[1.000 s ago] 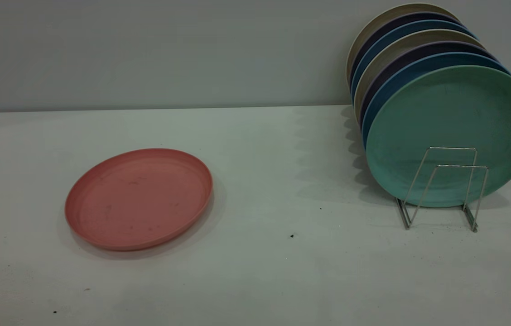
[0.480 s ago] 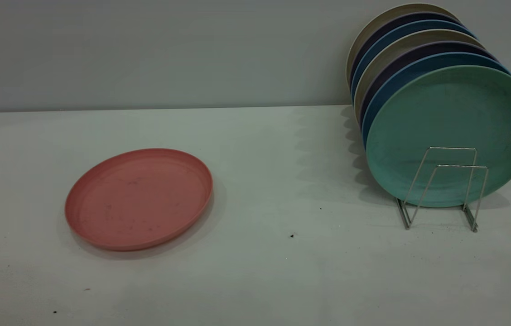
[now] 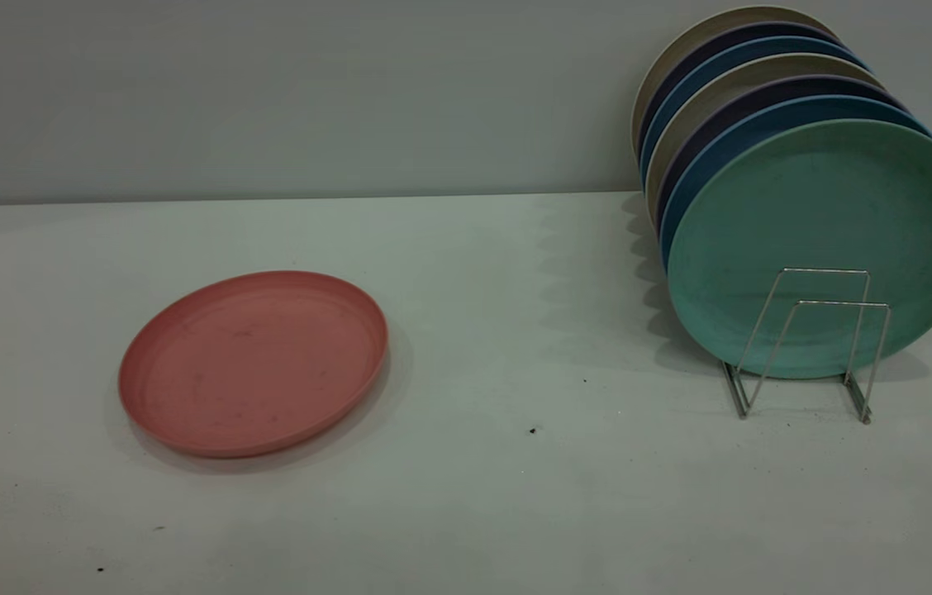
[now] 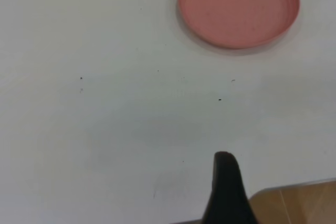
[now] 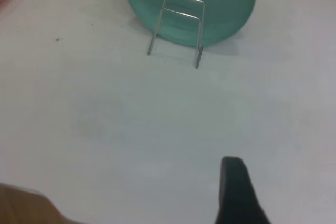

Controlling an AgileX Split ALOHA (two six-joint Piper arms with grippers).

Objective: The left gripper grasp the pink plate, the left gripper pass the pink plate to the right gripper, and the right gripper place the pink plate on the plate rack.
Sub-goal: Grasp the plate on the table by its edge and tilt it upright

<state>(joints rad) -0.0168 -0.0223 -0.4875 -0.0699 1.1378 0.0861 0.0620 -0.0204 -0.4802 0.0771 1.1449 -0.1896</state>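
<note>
While neither arm appeared in the exterior view, the pink plate was recorded lying flat, rim up, on the left part of the pale surface, with faint dark scuffs on its face. The plate rack was noted well apart from it, on the right part of the surface near the back wall. A row of plates was found standing on edge in the rack, the mint-green plate foremost, with blue, dark purple and beige plates behind it. Two upright wire loops at the rack's front end were seen unoccupied, just before the green plate. Small dark specks were noted on the surface between plate and rack.

In the left wrist view, only one black finger of the left claw was observed, held above bare surface near its wooden edge and well apart from the pink plate. In the right wrist view, one black finger of the right claw was likewise observed, well apart from the rack. Whether either claw was spread or pressed together could not be determined.
</note>
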